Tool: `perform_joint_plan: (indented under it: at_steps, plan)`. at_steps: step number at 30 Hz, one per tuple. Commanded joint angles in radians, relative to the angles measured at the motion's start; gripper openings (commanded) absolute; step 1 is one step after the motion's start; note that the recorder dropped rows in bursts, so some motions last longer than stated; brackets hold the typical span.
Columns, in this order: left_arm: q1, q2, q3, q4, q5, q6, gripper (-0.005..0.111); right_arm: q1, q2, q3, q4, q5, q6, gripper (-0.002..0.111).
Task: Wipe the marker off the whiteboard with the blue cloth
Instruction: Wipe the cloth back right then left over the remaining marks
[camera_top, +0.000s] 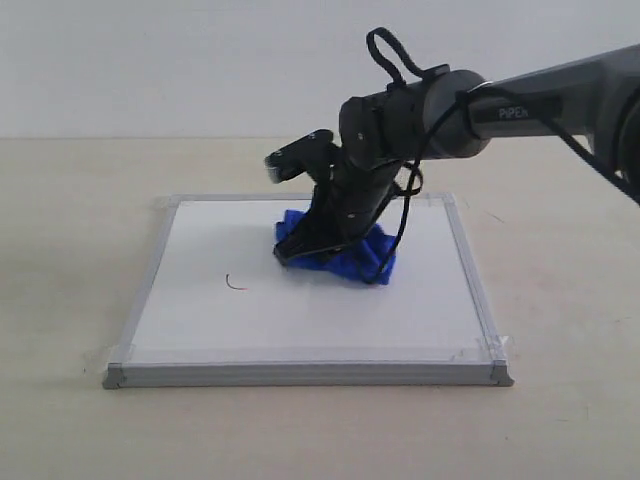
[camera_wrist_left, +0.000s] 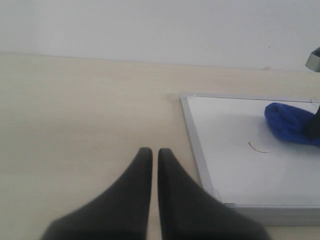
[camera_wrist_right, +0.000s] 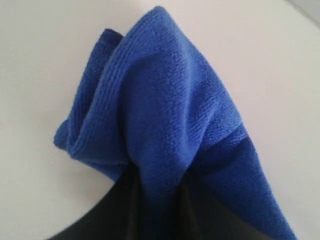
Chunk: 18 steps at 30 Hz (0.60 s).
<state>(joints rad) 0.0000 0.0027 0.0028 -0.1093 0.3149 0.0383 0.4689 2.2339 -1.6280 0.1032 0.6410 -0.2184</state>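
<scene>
On whiteboard (camera_top: 330, 320), far middle: blue cloth (camera_top: 355, 258) bunched, long axis across board, clamped in right hand (camera_top: 292, 254); fingertips hidden by folds. Remaining marker (camera_top: 236, 285): short red curve, apart from cloth. Over table (camera_wrist_left: 75, 110), left hand (camera_wrist_left: 151, 156) fingers together.

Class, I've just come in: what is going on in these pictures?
The right gripper pinches the cloth and presses it on the whiteboard, toward the far side. A short red curl of marker lies on the board left of the cloth in the exterior view, apart from it. The left gripper is shut and empty over the table beside the board.
</scene>
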Motion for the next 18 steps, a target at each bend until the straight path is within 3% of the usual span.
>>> perform_joint_plan:
  at_steps: [1, 7, 18]
  plan:
    - [0.000, -0.003, -0.003, -0.005, -0.003, 0.007, 0.004, 0.104, 0.011, 0.007, 0.322, 0.013, -0.240, 0.000]
    - [0.000, -0.003, -0.003, -0.005, -0.003, 0.007, 0.004, 0.168, 0.017, -0.037, 0.321, -0.016, -0.280, 0.000]
    - [0.000, -0.003, -0.003, -0.005, -0.003, 0.007, 0.004, 0.039, 0.144, -0.226, -0.001, -0.003, 0.031, 0.000]
